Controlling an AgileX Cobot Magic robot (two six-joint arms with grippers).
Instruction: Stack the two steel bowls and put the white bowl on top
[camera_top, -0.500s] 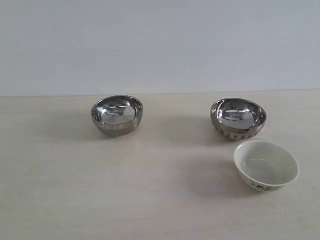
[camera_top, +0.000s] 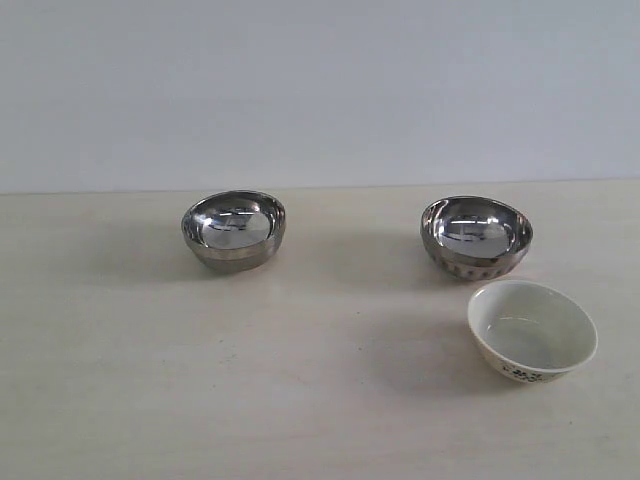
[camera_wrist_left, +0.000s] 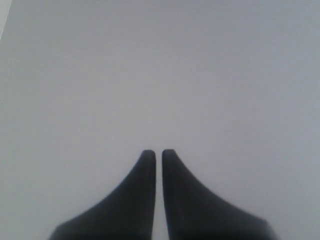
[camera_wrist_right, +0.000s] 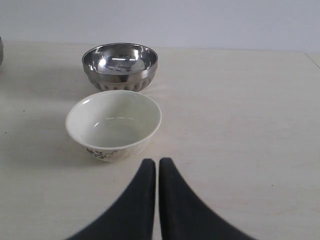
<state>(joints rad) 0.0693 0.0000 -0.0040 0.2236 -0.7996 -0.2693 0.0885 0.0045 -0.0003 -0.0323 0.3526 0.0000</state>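
Note:
A smooth steel bowl stands upright at the left of the table. A second steel bowl, with a dimpled lower band, stands at the right. Just in front of that one and to its right sits the white bowl, upright and empty, with a dark floral mark on its side. My right gripper is shut on nothing, a short way from the white bowl's near side. My left gripper is shut and empty, with only a plain grey surface behind it. Neither gripper appears in the exterior view.
The pale wooden table runs back to a plain grey-white wall. In the right wrist view the rim of the smooth steel bowl just shows at the frame edge.

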